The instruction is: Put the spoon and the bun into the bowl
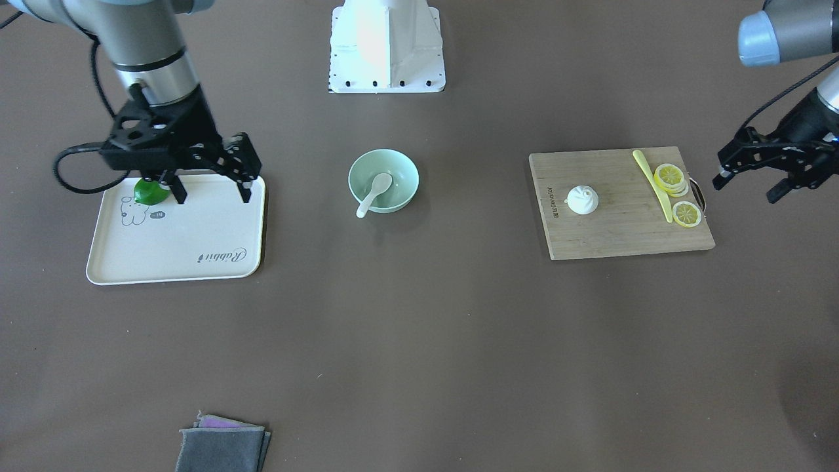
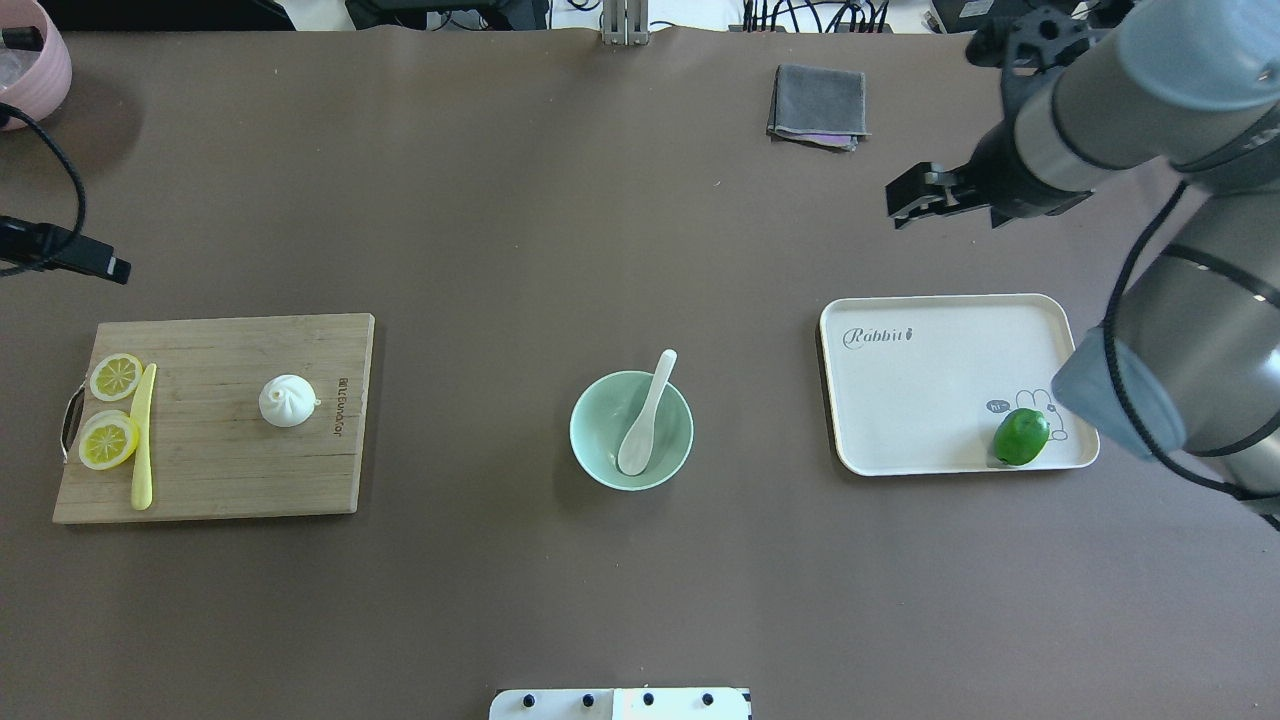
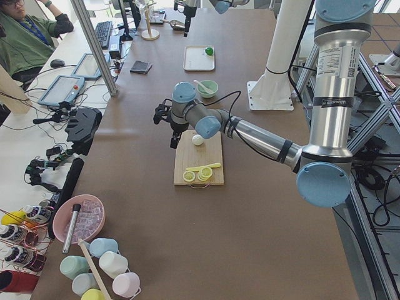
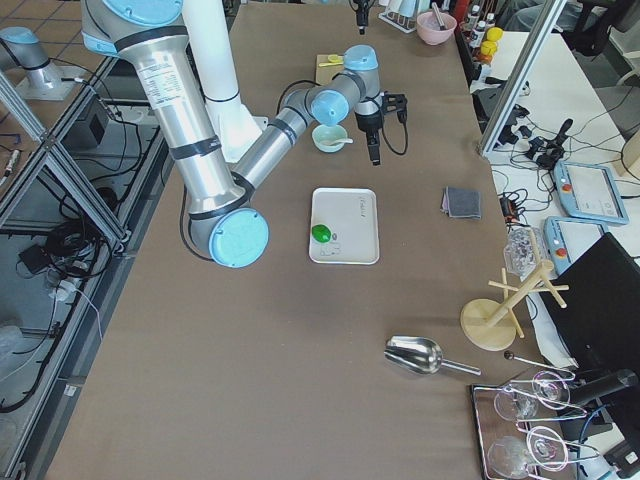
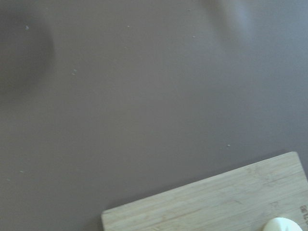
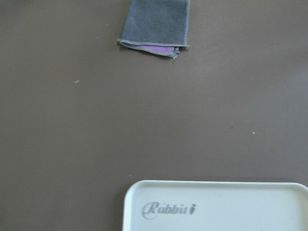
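Observation:
The white spoon (image 1: 373, 193) lies in the mint-green bowl (image 1: 403, 190) at mid-table, scoop down in the bowl, handle over the rim; both also show in the overhead view, spoon (image 2: 645, 420) and bowl (image 2: 600, 440). The white pleated bun (image 1: 582, 199) sits on the wooden cutting board (image 1: 623, 229), also seen from overhead (image 2: 287, 400). My left gripper (image 1: 745, 190) is open and empty, off the board's outer end. My right gripper (image 1: 211, 193) is open and empty above the back edge of the white tray (image 1: 183, 249).
A green lime (image 1: 149, 191) lies on the tray's corner. A yellow knife (image 1: 652, 183) and lemon slices (image 1: 686, 214) lie on the board's outer end. A folded grey cloth (image 1: 223, 446) lies at the far table edge. A pink bowl (image 2: 30, 60) stands at the far left corner.

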`<action>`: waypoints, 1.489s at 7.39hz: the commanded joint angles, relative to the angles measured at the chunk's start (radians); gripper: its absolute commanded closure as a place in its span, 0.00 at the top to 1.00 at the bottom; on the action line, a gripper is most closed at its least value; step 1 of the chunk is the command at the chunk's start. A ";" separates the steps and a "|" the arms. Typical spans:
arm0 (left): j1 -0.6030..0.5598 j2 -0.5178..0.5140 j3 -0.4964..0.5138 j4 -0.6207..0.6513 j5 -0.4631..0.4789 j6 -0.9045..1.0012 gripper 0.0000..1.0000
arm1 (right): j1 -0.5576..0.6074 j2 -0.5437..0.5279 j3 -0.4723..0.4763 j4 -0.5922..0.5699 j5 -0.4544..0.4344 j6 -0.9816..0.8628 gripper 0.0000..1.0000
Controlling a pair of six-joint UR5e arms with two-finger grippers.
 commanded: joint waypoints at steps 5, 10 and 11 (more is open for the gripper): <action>0.332 -0.122 0.083 -0.017 0.279 -0.259 0.98 | 0.348 -0.261 -0.048 -0.001 0.289 -0.610 1.00; 0.383 -0.116 0.098 -0.017 0.279 -0.249 0.97 | 0.348 -0.259 -0.049 -0.001 0.288 -0.604 1.00; 0.392 -0.113 0.104 -0.017 0.279 -0.249 0.94 | 0.348 -0.259 -0.049 -0.001 0.288 -0.602 1.00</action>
